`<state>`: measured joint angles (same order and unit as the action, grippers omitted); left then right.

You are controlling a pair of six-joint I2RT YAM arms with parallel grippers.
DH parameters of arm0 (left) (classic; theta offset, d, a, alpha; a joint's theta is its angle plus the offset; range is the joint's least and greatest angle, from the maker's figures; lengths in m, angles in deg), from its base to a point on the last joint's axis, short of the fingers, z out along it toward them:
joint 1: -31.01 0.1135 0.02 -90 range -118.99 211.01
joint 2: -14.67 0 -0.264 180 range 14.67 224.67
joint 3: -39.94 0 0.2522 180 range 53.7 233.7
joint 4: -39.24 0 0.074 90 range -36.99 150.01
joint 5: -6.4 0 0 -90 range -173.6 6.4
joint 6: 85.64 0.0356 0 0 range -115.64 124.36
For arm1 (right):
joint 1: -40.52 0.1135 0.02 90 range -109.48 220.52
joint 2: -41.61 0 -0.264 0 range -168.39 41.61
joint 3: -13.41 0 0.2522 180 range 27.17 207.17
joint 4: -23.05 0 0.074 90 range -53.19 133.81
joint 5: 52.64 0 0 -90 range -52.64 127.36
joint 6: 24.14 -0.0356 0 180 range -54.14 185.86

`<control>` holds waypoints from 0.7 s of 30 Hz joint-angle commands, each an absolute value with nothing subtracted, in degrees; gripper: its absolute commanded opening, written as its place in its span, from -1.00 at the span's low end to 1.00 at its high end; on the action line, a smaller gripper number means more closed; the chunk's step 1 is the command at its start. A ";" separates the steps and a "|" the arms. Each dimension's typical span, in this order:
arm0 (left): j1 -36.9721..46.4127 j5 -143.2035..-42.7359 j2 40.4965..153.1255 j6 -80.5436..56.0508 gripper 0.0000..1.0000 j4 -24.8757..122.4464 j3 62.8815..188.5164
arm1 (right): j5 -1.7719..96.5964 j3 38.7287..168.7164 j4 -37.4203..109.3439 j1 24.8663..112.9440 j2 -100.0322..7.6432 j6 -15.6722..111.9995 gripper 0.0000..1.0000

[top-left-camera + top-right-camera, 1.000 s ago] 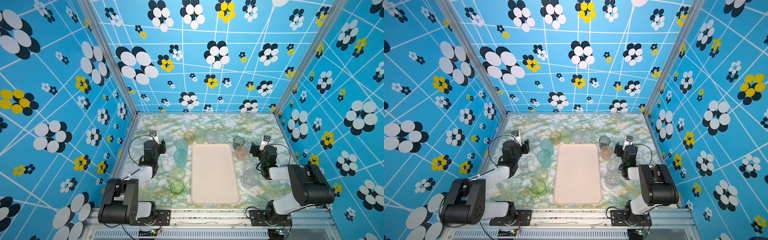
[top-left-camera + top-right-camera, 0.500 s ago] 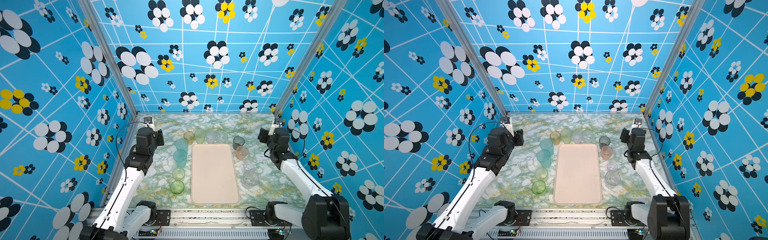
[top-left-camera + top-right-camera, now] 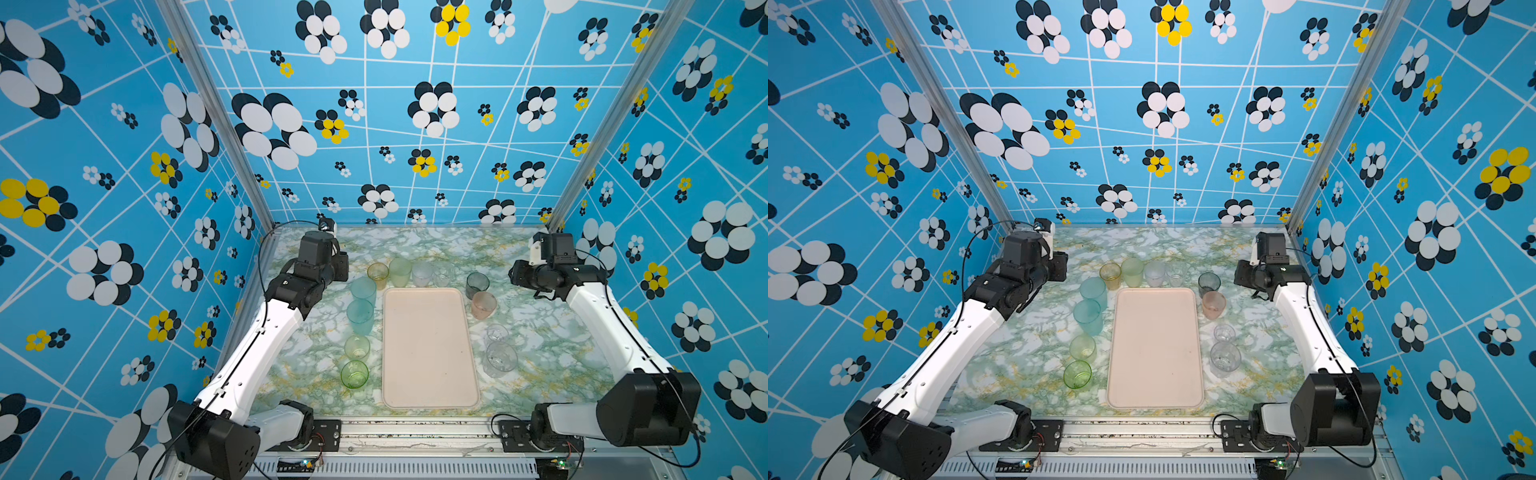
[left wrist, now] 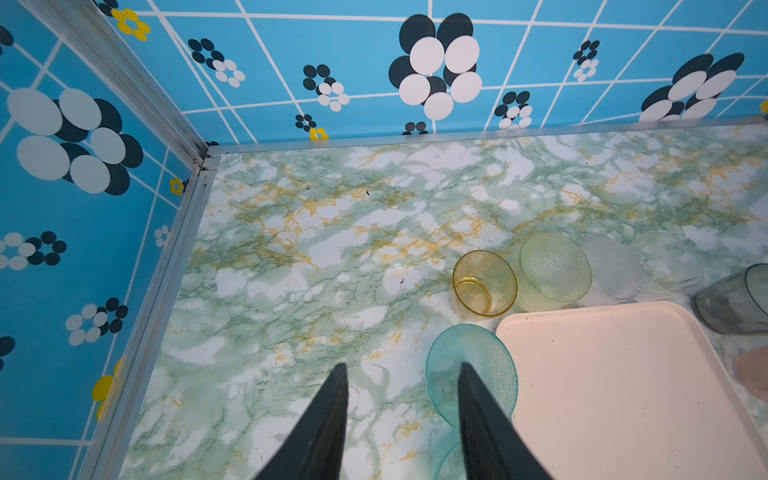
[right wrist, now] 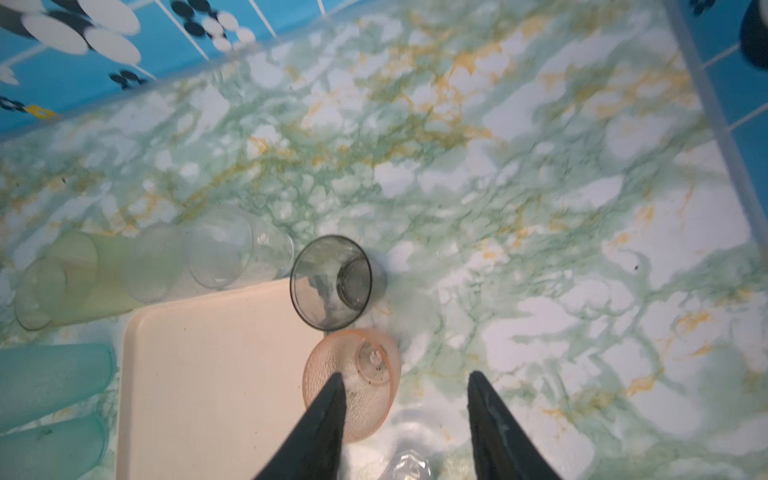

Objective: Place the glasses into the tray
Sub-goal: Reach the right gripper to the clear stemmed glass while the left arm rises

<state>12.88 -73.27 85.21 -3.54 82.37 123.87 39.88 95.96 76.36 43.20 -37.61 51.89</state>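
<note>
Found left gripper (image 4: pixel 402 365) above tabletop (image 3: pixel 540 324), jaws spread, gripping nothing; teal tumbler (image 4: pixel 444 374) beneath one finger. Same at right gripper (image 5: pixel 406 374), pink tumbler (image 5: pixel 365 365) beneath one finger. Noted glasses (image 3: pixel 400 272) standing around tray (image 3: pixel 428 353), outside its rim.

The green-marbled counter (image 3: pixel 548 332) holds a cream-pink tray (image 3: pixel 428 353) at its middle. Glasses stand around it:
- **Toward the left edge:** teal pair (image 3: pixel 363 291), yellow-green glass (image 3: pixel 356 347), green glass (image 3: pixel 354 374).
- **Toward the far edge:** amber glass (image 3: pixel 377 274), pale green glass (image 3: pixel 400 272), frosted glass (image 3: pixel 422 274), clear glass (image 3: pixel 444 274).
- **Toward the right edge:** grey glass (image 3: pixel 477 284), pink glass (image 3: pixel 483 304), clear pair (image 3: pixel 501 359).

Both arms unfolded, raised toward rear corners; left pincer (image 4: pixel 402 368), right pincer (image 5: pixel 407 376) narrowed.
</note>
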 commanded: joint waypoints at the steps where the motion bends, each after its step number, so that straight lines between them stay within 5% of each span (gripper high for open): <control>1: 12.48 -73.56 85.58 -2.76 -0.11 86.33 126.55 | 41.52 97.10 85.19 45.44 -37.64 50.74 -0.03; 11: 12.50 -74.54 86.51 -1.44 -0.10 88.39 128.57 | 41.39 90.27 95.71 46.67 -33.30 49.62 -0.33; 21: 12.54 -77.00 87.97 -1.70 -0.11 88.56 129.97 | 42.98 82.97 94.76 46.67 -29.41 46.73 -0.44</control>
